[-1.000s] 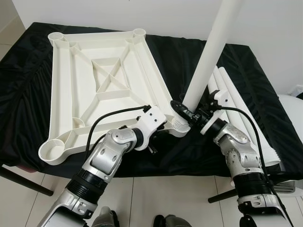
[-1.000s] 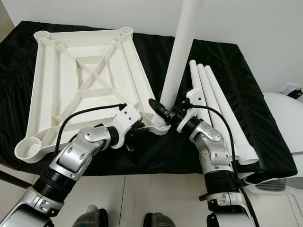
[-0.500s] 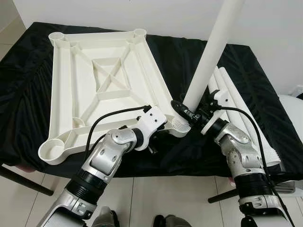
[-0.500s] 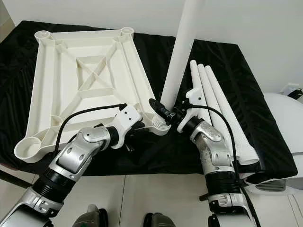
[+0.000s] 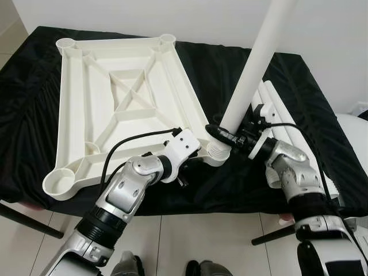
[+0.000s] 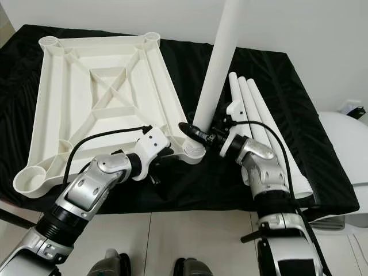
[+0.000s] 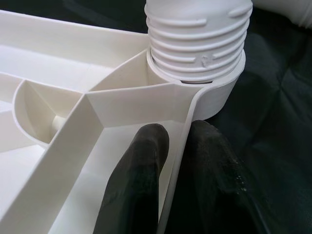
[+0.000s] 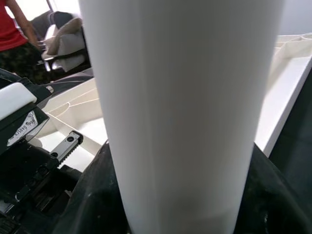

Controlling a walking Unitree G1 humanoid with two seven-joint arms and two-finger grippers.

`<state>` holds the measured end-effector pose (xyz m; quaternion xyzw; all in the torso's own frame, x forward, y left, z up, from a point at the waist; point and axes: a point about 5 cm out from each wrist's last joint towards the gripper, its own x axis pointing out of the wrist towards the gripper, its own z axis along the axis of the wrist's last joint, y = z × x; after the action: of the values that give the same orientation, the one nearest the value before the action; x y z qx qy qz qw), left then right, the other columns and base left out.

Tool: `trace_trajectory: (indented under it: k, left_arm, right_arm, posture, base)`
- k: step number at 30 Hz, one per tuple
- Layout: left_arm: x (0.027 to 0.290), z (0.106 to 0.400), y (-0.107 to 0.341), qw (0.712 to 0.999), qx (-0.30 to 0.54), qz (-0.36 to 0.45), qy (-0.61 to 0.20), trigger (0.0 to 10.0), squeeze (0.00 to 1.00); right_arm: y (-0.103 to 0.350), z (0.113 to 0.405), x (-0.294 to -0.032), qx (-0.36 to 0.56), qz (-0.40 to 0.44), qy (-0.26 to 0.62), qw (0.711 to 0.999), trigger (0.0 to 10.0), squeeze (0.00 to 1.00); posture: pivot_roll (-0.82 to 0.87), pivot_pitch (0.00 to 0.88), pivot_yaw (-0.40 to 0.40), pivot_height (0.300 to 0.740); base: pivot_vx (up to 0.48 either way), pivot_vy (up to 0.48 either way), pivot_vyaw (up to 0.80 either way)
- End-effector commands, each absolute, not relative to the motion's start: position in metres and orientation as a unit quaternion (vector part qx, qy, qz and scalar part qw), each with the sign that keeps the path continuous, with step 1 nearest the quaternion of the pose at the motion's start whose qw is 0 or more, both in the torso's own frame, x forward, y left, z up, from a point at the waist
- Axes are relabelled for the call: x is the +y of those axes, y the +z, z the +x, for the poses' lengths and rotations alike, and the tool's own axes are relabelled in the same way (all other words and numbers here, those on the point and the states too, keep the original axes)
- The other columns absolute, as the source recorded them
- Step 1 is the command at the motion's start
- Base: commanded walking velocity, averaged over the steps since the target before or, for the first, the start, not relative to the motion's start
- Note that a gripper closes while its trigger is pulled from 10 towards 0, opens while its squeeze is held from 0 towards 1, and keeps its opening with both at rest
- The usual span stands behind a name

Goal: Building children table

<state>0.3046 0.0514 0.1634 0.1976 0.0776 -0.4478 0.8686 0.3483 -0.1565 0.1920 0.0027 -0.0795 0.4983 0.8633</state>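
Observation:
A white plastic tabletop (image 5: 115, 98) lies upside down on the black-covered table, ribs facing up. A long white leg (image 5: 253, 63) stands upright with its threaded end (image 7: 195, 41) in the near right corner socket (image 5: 217, 154). My right gripper (image 5: 225, 135) is shut around the leg just above the socket; the leg (image 8: 185, 112) sits between its black fingers. My left gripper (image 7: 173, 161) is shut on the tabletop's rim wall beside that socket, one finger (image 7: 134, 180) inside the rim and one outside.
Three more white legs (image 5: 287, 126) lie side by side on the black cloth (image 5: 230, 69) to the right. A white rounded object (image 5: 353, 138) stands past the table's right edge. A person in red (image 8: 14, 34) is far off in the right wrist view.
The right arm's elbow has swung outward and the wrist has rotated around the leg, which stays in the socket. The left gripper keeps its hold on the rim.

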Motion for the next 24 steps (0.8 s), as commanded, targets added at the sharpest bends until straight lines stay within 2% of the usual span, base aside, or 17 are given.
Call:
trace_trajectory:
  k: [1,9,15,21,24]
  left_arm:
    - [0.051,0.303,0.176,0.862,0.048,0.208,-0.46,10.0,0.0]
    - [0.051,0.303,0.179,0.862,0.045,0.206,-0.461,10.0,0.0]
    - [0.055,0.303,0.18,0.862,0.046,0.21,-0.459,10.0,0.0]
    - [0.056,0.303,0.18,0.863,0.047,0.21,-0.458,10.0,0.0]
    - [0.055,0.303,0.18,0.863,0.047,0.209,-0.458,10.0,0.0]
  right_arm:
    - [0.194,0.353,-0.166,-0.07,-0.007,0.509,0.858,10.0,0.0]
    - [0.202,0.363,-0.165,-0.072,-0.016,0.527,0.847,10.0,0.0]
    - [0.227,0.367,-0.159,-0.097,0.0,0.584,0.806,10.0,0.0]
    - [0.258,0.369,-0.161,-0.151,0.031,0.592,0.791,10.0,0.0]
    - [0.259,0.369,-0.163,-0.154,0.024,0.597,0.787,10.0,0.0]
  posture:
    - [-0.01,0.15,-0.057,0.74]
    - [0.0,0.15,-0.049,0.74]
    - [0.02,0.147,-0.046,0.74]
    - [0.02,0.148,-0.046,0.74]
    - [0.01,0.145,-0.046,0.74]
  base:
    - [0.0,0.0,0.0]
    - [0.0,0.0,0.0]
    - [0.0,0.0,0.0]
    - [0.0,0.0,0.0]
    - [0.0,0.0,0.0]
